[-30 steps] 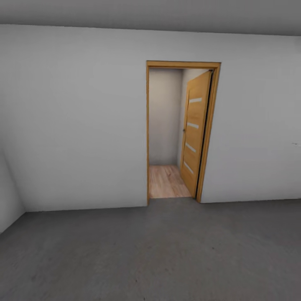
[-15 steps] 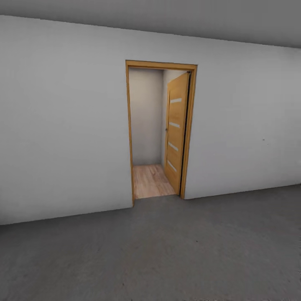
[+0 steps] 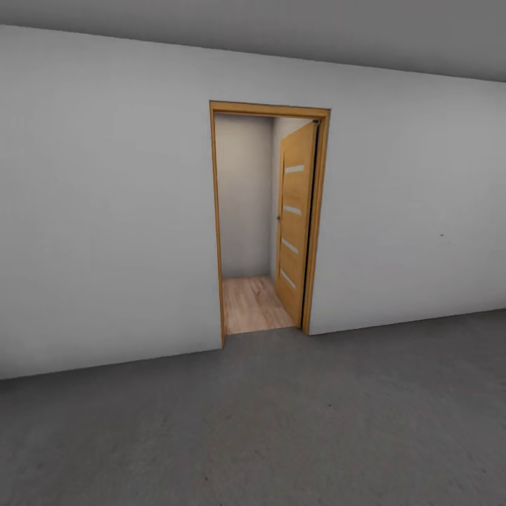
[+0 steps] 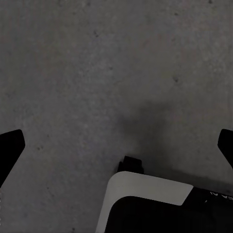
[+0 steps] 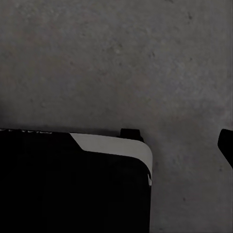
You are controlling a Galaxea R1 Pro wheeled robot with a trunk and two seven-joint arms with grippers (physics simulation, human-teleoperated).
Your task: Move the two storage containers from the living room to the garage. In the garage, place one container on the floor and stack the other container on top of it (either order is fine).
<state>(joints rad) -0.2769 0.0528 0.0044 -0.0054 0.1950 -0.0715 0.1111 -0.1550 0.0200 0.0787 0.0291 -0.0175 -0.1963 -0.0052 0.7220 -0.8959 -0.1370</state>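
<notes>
Grey, mottled concrete floor spreads across the lower part of the head view and runs up to a pale grey wall of the garage. Set in that wall is a doorway with an orange-brown wooden frame, and its door, of the same wood with 4 pale horizontal strips, stands swung inward against the right side of the opening. Through the doorway a small stretch of light wood-plank flooring meets a cream back wall. A grey ceiling band crosses the top of the view. In the left wrist view the left pincer is released: its 2 dark fingertips sit at opposite edges of the picture, wide apart, with nothing between them but the rough floor below, and a white-and-black part of the robot's body shows near the camera. In the right wrist view only 1 dark fingertip of the right pincer appears at the picture's edge, beside a black, white-edged part of the robot, so I cannot tell whether that pincer is released or clenched.
</notes>
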